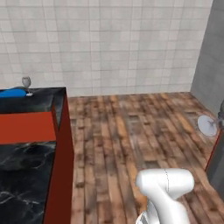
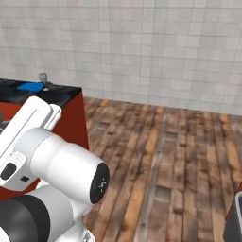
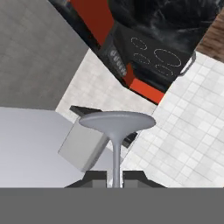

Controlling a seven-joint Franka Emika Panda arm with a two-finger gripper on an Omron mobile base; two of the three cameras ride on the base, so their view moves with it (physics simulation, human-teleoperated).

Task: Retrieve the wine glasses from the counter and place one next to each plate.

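- Left base view: a wine glass (image 1: 26, 82) stands at the upper left of the frame on the black marble tabletop (image 1: 26, 162), just beside the blue plate (image 1: 12, 92), so that place setting looks served. At the right edge, a pale round foot and stem of a second glass (image 1: 207, 124) float over the wood floor (image 1: 131, 131), apparently carried in transit.
- Right base view: the same standing glass (image 2: 43, 78) and blue plate (image 2: 29, 87) sit at the upper left on the tabletop's far end, with the robot's white arm (image 2: 52, 160) bulking across the lower left. This angle offers the tiled wall (image 2: 142, 47) and open floor; the white plate cannot be made out here.
- Hand view: the end effector (image 3: 115, 179) is pinching the thin stem of the carried glass (image 3: 116, 127), fingertips (image 3: 97, 177) pressed close on either side, the round foot spreading above them at frame centre. Behind it, at the upper right, lies a dark cooktop (image 3: 153, 54) with ring burners, set among red cabinets (image 3: 94, 17), detail neither base view gives.
- Handling: the glass is judged light, rigid, slippery and fragile. The stem is the sensible hold, but it gives little bearing surface, so the glass could twist or slide in a jolt. Setting it down wants the foot level and a gentle release.
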